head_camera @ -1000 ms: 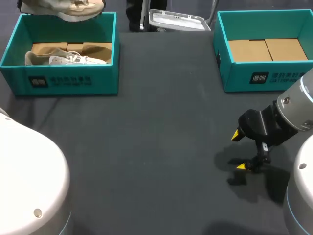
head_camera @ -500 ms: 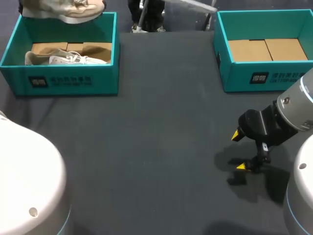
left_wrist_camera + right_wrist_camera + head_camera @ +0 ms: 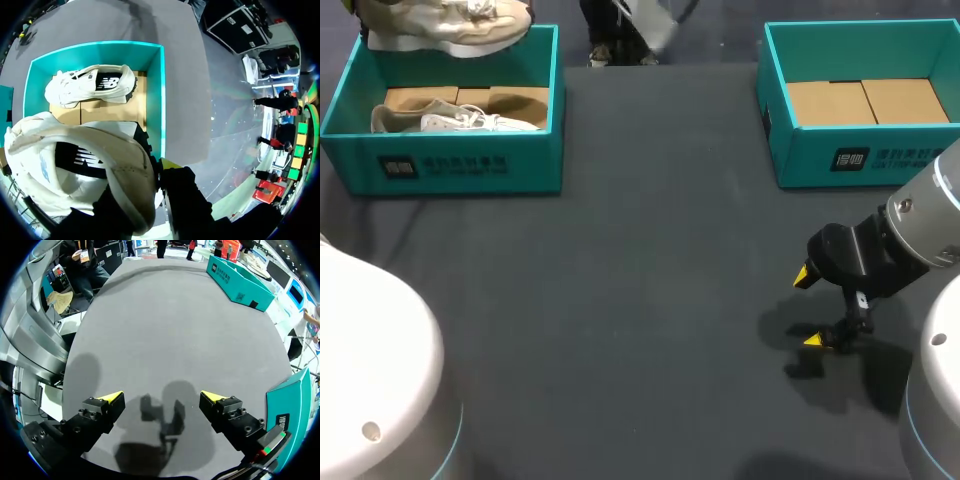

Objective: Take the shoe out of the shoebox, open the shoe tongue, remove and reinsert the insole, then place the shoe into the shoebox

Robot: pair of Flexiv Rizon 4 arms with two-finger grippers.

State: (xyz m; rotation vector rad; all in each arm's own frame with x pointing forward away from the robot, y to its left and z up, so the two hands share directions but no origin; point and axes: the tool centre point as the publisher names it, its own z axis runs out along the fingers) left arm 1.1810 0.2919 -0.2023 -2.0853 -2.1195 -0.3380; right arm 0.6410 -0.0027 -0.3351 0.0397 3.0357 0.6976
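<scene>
Above the shoebox (image 3: 440,165) at the table's (image 3: 640,250) far left, the shoe (image 3: 445,25) hangs with the left fingers (image 3: 167,164) clamped on it; a second shoe (image 3: 455,120) lies inside. The right fingers (image 3: 111,399) hover apart over the table.

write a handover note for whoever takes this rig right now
Left gripper: shut on the lifted shoe, above the left shoebox.
Right gripper: open, holding nothing, low over the table.
A second shoe lies in the left shoebox. The right shoebox shows only cardboard.
Done: shoe is out of the box.
Left: put the shoe into the shoebox.
</scene>
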